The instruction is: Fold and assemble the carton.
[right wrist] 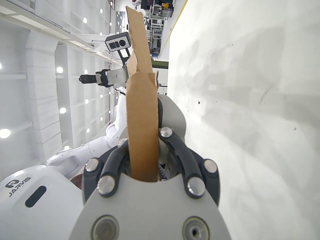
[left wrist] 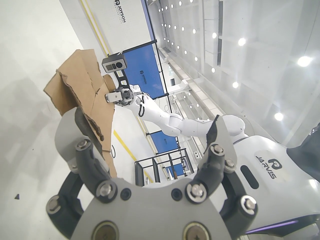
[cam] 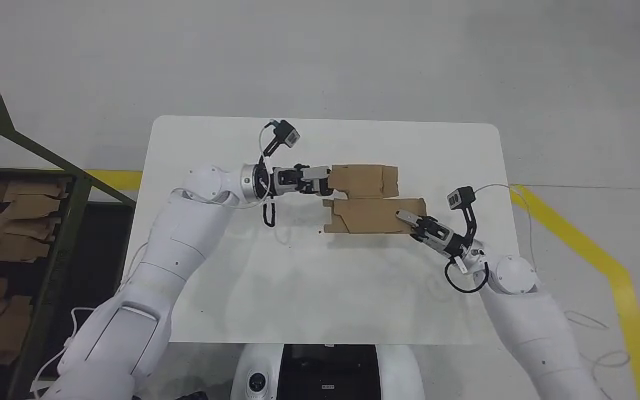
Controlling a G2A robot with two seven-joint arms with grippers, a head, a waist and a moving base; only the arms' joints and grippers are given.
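your carton (cam: 365,213) is only partly folded, no box yet; right gripper (cam: 408,217) pinches its right end, left gripper (cam: 325,182) gapes at its left.

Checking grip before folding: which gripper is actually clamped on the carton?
The right gripper; the carton runs between its fingers. The left gripper is open.

left end effector (cam: 326,181) and right end effector (cam: 406,216) flank the carton (cam: 365,197)
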